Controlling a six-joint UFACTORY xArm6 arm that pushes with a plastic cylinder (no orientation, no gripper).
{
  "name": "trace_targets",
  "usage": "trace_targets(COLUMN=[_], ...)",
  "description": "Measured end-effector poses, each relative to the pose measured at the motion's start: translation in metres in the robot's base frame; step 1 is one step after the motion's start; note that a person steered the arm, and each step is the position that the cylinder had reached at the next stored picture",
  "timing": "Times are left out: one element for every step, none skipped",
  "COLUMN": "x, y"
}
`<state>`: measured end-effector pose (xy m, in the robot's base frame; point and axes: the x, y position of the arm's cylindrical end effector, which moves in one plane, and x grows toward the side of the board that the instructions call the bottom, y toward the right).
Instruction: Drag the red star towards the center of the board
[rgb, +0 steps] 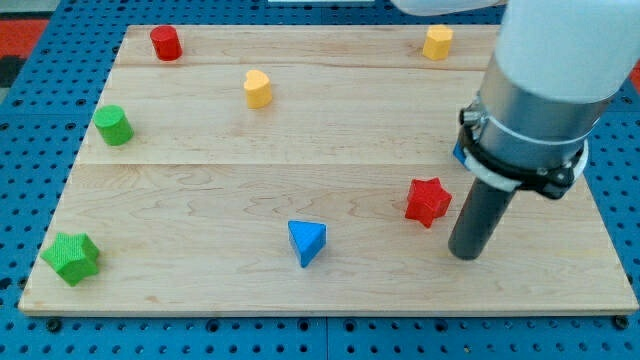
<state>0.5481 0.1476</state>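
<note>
Camera view: one frame.
Red star (428, 201): tabletop (200, 200), right of centre.
Tip (466, 254): just right of star, slightly lower; contact unclear.
Fingers: none fitted; nothing held.
Blue block (307, 242): left of star.

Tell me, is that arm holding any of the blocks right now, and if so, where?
Nothing is held: the arm has no pincer, only a rod. My tip rests on the board just to the view's right of the red star, with a small gap between them.

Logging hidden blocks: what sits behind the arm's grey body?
A sliver of a blue block shows at the arm's left edge; its shape is covered. My tip stands right of the red star.
</note>
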Motion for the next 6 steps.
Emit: trace_targets(x=[-0.051, -0.049, -0.017, -0.094, -0.172, -0.153], y=[-0.004, -0.019, -0.024, -0.049, -0.075, -0.064])
